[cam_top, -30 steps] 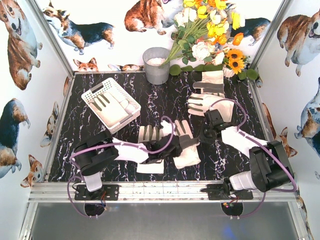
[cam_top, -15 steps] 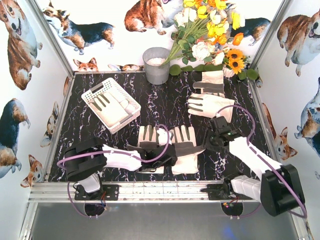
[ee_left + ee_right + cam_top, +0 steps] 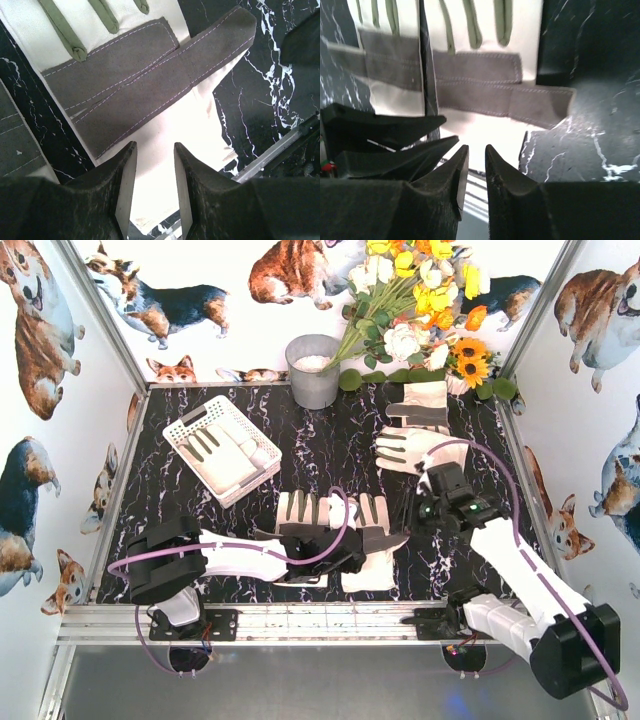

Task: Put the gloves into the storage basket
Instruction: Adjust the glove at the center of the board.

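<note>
The white lattice storage basket [image 3: 185, 430] sits at the back left with gloves [image 3: 225, 455] lying in it. Two more gloves lie side by side mid-table, one on the left [image 3: 298, 508] and one on the right [image 3: 378, 558]. My left gripper [image 3: 357, 543] hovers over the right one's cream cuff [image 3: 170, 125], below its grey palm patch [image 3: 135, 70]. Its jaws [image 3: 154, 146] are open, with nothing pinched. My right gripper [image 3: 413, 512] is just right of that glove [image 3: 485, 85]. Those jaws [image 3: 476, 147] are narrowly open and empty. Two further gloves [image 3: 418, 405] [image 3: 410, 448] lie at the back right.
A grey metal bucket [image 3: 312, 370] stands at the back centre, beside a bouquet of flowers [image 3: 420, 310] at the back right. Corgi-print walls enclose the black marble table [image 3: 330, 440]. The two grippers are close together near the front middle.
The right-hand middle glove has been laid flatter and shifted slightly forward. The left gripper rose slightly and its jaws widened a little. The right arm swung out, and its gripper went from shut to slightly open.
</note>
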